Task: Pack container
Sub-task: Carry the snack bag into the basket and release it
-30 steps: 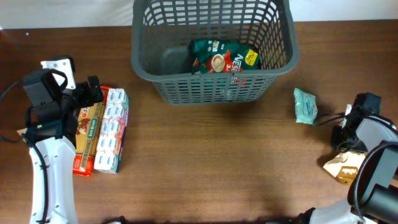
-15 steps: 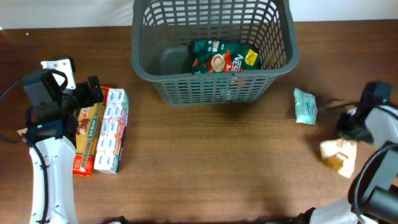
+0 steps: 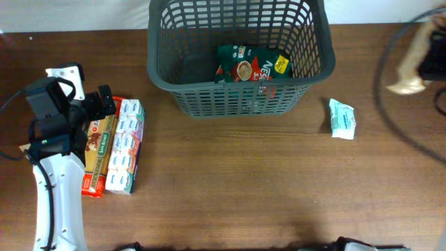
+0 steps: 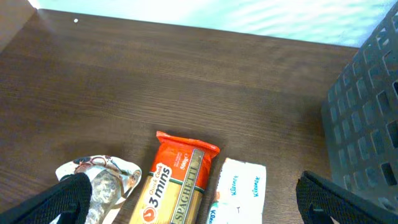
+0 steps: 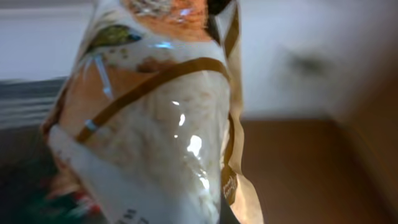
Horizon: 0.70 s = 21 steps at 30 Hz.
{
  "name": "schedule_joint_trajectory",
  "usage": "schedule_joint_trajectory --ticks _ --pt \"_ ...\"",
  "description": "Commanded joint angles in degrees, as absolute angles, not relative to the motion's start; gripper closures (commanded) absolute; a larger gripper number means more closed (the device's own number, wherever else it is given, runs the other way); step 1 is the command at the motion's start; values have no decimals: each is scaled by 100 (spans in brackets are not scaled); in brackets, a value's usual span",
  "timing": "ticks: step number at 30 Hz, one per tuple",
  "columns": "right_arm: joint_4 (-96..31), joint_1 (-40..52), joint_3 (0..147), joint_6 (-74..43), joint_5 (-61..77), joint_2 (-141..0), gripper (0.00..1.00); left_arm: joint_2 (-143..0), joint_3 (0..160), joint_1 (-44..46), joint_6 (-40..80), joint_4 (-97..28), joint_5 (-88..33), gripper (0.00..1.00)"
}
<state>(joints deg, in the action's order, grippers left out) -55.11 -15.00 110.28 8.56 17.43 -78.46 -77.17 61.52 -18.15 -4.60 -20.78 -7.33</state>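
The container (image 3: 240, 97), a dark grey lattice basket, stands at the back centre and holds a green coffee packet (image 3: 249, 66). My right gripper (image 3: 431, 59) is raised at the far right, blurred, shut on a tan and clear snack packet (image 3: 410, 68). That packet (image 5: 155, 124) fills the right wrist view and hides the fingers. My left gripper (image 3: 103, 104) is open over an orange spaghetti pack (image 4: 180, 180) and a white Kleenex pack (image 4: 239, 193). The basket's corner shows in the left wrist view (image 4: 367, 124).
A small pale green tissue pack (image 3: 342, 118) lies on the table right of the basket. The spaghetti pack (image 3: 97, 153) and Kleenex pack (image 3: 124, 146) lie side by side at the left. A clear wrapped packet (image 4: 102, 186) lies left of the spaghetti.
My right gripper has lifted the tan packet off the table at the right and swung it up and back to the far right. The left arm has not moved.
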Motion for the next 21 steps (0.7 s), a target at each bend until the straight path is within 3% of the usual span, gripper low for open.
schedule_joint_trajectory --ticks 1,8,14,21 --pt "-5417 -491 11080 2069 2445 -8034 96 -7747 6228 -1833 -388 -2071 -814 1" --pt "-4609 1135 11080 3256 1857 -8962 97 -7747 6228 -1833 -388 -2071 -814 1" --pt "-3559 1514 11080 3277 1669 -10073 97 -7747 6228 -1833 -388 -2071 -814 1" --pt "-3409 1540 11080 3251 1640 -11229 97 -7747 6228 -1833 -388 -2071 -814 1"
